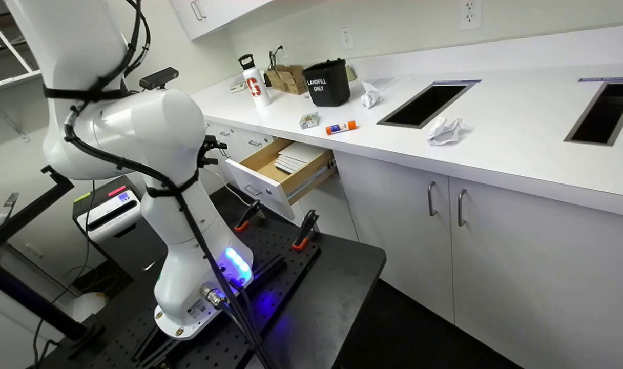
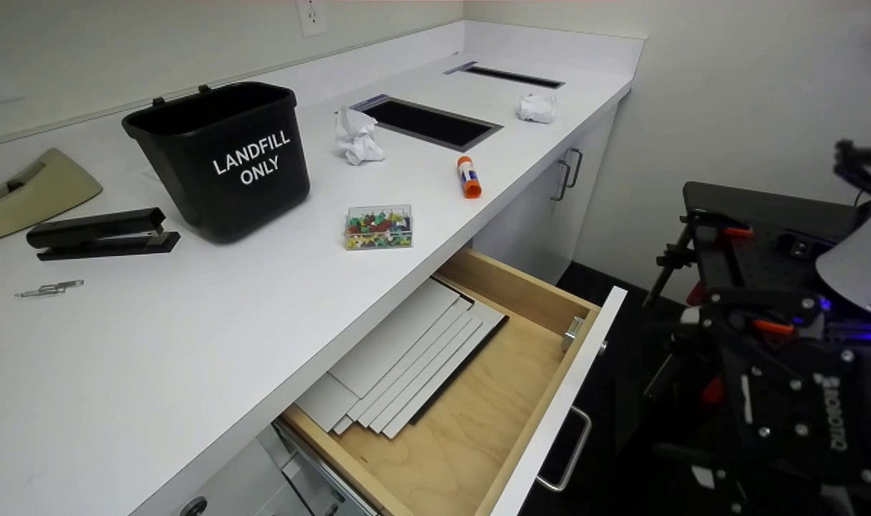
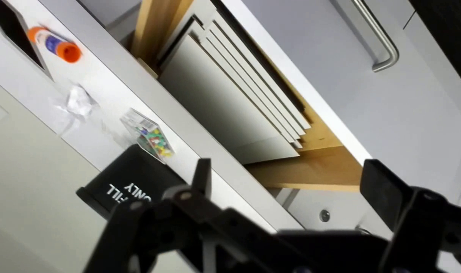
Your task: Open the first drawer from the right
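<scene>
The drawer (image 1: 281, 197) is pulled out from under the white counter. It has a flat white front, a silver bar handle (image 2: 586, 430) and a light wood box (image 2: 500, 401) with a stack of pale flat panels inside. In the wrist view its front (image 3: 329, 72) and handle (image 3: 384, 38) fill the upper right. My gripper (image 3: 289, 172) is open and empty, fingers wide apart. In an exterior view the gripper (image 2: 682, 394) is off the drawer front, apart from the handle. It is small in another exterior view (image 1: 219, 152).
On the counter are a black bin (image 2: 228, 165), a pushpin box (image 2: 378, 227), a glue stick (image 2: 469, 177), crumpled paper (image 2: 357, 136) and a stapler (image 2: 102, 233). Cabinet doors (image 1: 398, 220) stand beside the drawer. The robot's black table (image 1: 342, 271) has clamps (image 1: 305, 230) near the drawer.
</scene>
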